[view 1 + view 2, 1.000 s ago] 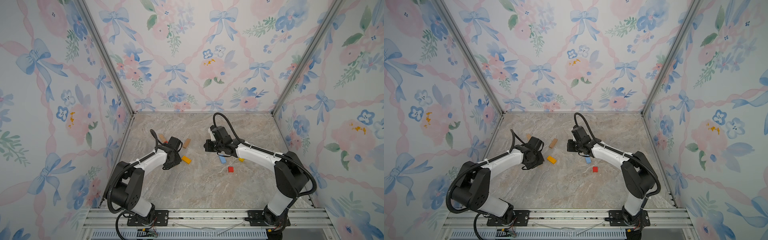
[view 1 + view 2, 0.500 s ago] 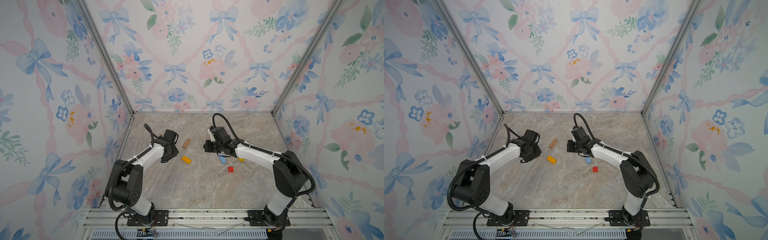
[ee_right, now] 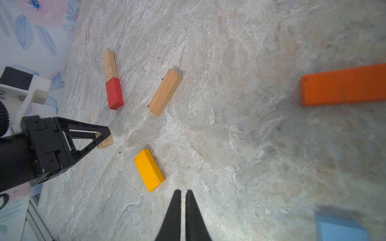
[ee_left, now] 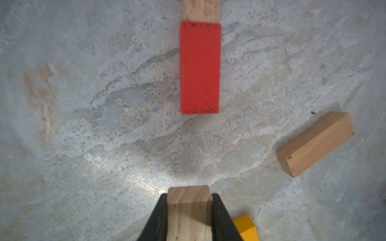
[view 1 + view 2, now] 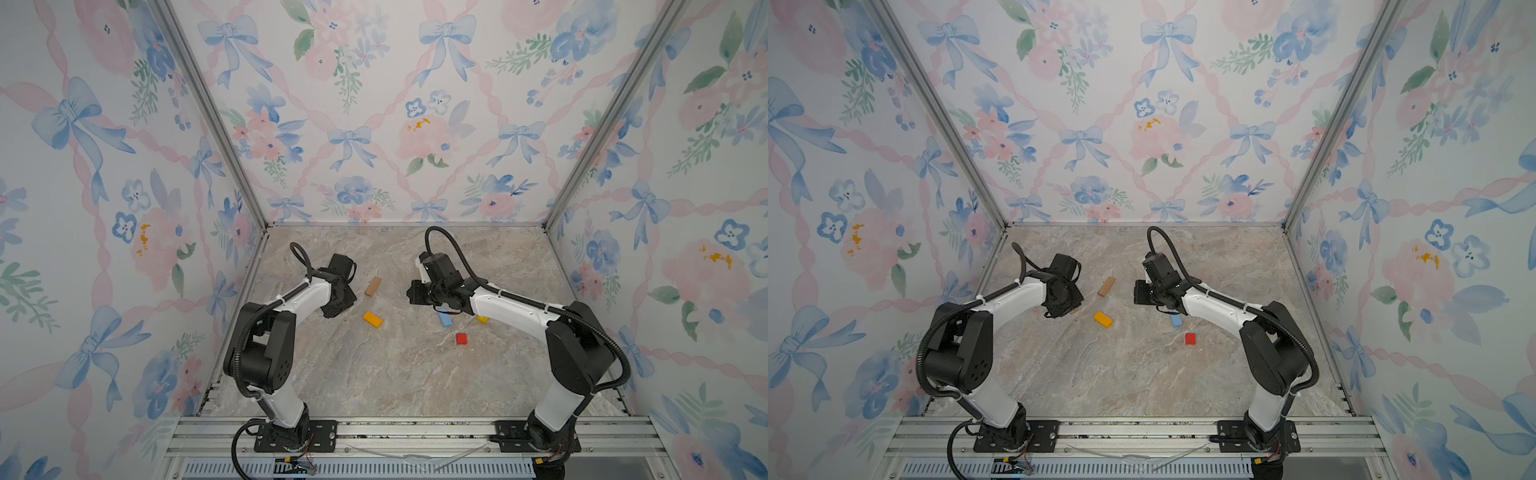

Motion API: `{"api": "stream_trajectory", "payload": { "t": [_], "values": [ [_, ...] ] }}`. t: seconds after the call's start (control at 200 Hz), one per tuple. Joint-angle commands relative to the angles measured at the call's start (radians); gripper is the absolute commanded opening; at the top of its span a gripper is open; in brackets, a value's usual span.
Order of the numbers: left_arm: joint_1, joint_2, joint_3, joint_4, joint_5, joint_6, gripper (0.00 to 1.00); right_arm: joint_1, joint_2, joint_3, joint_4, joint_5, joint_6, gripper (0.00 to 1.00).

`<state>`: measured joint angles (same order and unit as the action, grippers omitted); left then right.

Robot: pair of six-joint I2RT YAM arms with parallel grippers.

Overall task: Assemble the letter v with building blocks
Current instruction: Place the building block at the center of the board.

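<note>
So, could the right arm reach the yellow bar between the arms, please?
Probably yes: the right gripper, shut and empty, has the yellow bar close ahead with nothing between; it must open first.

Top views look down from high, sharing everything — wrist views hug tabletop.

White link shells on left arm and right arm, black joint housings, black corrugated cables looped at wrists, black base plates screwed to aluminium rail, black tapered fingers with triangular cut-outs
</note>
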<state>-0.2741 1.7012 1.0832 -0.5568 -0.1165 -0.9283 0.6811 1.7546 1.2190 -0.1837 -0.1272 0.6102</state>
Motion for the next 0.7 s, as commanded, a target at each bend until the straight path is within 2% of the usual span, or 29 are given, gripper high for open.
{"api": "stream_trajectory", "payload": {
  "t": [0.0, 0.695],
  "values": [
    [0.008, 0.03, 0.027, -0.02, -0.024, -0.006, 0.18, -0.012, 0.014, 0.027, -0.029, -0.004, 0.004, 0.1],
    [0.021, 0.149, 0.103, -0.02, -0.06, -0.022, 0.24, -0.03, 0.018, 0.013, -0.02, -0.009, 0.008, 0.1]
  ]
}}
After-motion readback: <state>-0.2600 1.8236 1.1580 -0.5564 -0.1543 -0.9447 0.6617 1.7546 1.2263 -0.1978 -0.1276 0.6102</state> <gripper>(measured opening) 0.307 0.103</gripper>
